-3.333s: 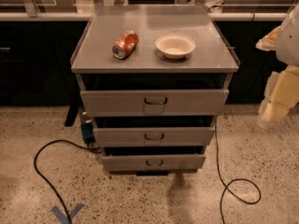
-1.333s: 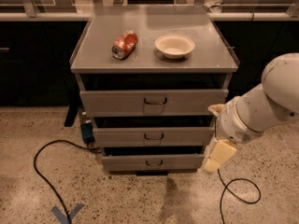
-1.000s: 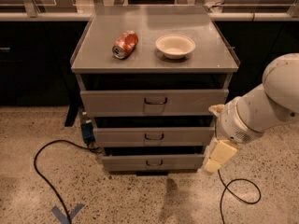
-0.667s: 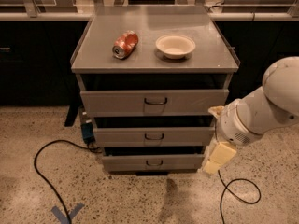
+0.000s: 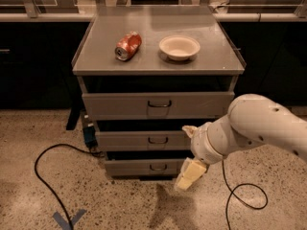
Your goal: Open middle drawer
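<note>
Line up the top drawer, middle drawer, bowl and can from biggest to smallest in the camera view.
1. top drawer, widest front.
2. middle drawer, its right end hidden behind the gripper, which is low in front of the drawers' right side.
3. bowl.
4. can, only slightly smaller than the bowl.

A grey cabinet (image 5: 153, 30) with three stacked drawers carries a red can (image 5: 128, 46) lying on its side and a white bowl (image 5: 179, 47) just beside it. The gripper (image 5: 183, 156) hangs on a white arm (image 5: 259, 128) at the right end of the middle drawer (image 5: 129, 141), its cream fingers (image 5: 190, 172) spread apart, right of the small dark handle (image 5: 157, 140). A black cable (image 5: 41, 174) loops over the speckled floor (image 5: 120, 205) at the left.
</note>
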Tool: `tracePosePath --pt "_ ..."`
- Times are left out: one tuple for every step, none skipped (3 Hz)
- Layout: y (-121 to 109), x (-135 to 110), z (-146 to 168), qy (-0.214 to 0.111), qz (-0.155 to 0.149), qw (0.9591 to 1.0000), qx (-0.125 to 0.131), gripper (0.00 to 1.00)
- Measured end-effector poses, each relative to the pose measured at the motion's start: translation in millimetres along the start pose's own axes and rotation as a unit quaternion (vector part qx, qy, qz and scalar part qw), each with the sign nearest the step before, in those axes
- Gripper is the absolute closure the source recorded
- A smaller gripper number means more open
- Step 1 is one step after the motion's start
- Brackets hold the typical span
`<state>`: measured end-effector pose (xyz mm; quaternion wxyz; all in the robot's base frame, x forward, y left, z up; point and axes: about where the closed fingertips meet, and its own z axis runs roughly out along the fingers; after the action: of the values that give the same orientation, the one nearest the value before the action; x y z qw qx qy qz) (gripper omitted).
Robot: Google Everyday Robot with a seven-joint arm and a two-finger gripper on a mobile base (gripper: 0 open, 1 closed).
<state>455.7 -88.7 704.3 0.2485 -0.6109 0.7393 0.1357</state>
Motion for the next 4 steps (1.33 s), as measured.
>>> tracePosePath --pt "-6 -13 47 -0.031 -0.001 0.9995 -0.004 0.0" --pt "-28 -10 81 -0.033 0.015 0.9993 0.003 0.0" --pt "-53 4 110 -0.019 0.033 0.9993 0.0 0.0" --pt "-63 19 133 -0.012 0.048 0.9986 -0.019 0.0"
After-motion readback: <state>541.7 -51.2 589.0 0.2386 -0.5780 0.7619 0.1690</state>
